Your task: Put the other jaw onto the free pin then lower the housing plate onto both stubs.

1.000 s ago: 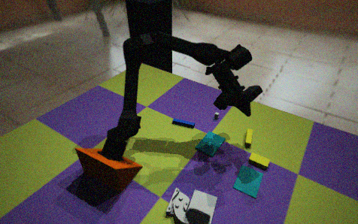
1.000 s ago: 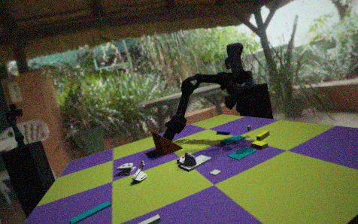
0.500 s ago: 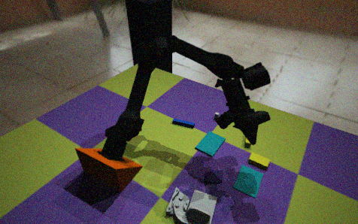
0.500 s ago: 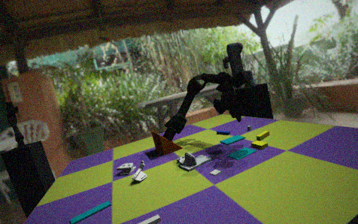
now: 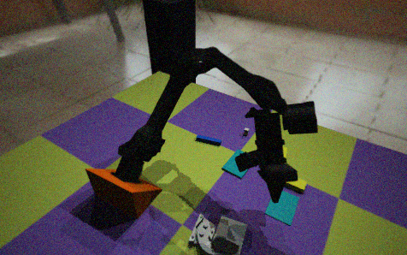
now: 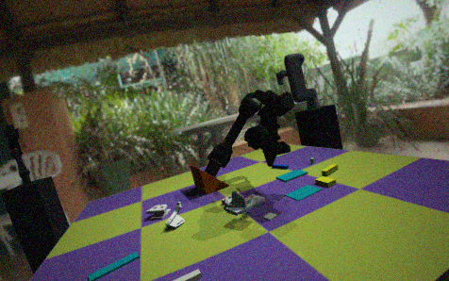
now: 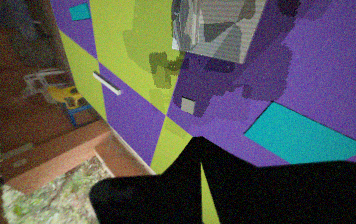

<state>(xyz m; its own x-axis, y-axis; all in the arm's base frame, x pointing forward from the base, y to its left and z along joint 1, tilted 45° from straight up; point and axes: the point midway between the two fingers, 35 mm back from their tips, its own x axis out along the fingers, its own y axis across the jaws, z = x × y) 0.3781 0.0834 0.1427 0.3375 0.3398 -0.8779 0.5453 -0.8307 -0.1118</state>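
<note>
My gripper (image 5: 275, 199) (image 6: 270, 163) (image 7: 197, 141) is shut with nothing between its fingertips. It hangs above the mat, to the upper right of the grey base in the top view. The grey base (image 5: 238, 227) (image 6: 255, 203) (image 7: 250, 30) lies in shadow and carries a dark, curved part (image 5: 225, 245). A white part with dark marks (image 5: 204, 228) is beside it. Two loose white parts, one (image 6: 157, 212) farther left and one (image 6: 174, 222) nearer, lie left of the base in the exterior view. Which is the housing plate or free jaw I cannot tell, nor can I make out pins or teeth.
An orange tapered block (image 5: 145, 198) (image 6: 204, 181) stands by the arm's other link. Teal slabs (image 5: 284, 209) (image 6: 304, 192) (image 7: 305, 132), yellow blocks (image 5: 297, 185) (image 6: 325, 181) and a blue bar (image 5: 209, 140) lie behind. A small pale square (image 6: 270, 216) (image 7: 188, 105) lies near the base.
</note>
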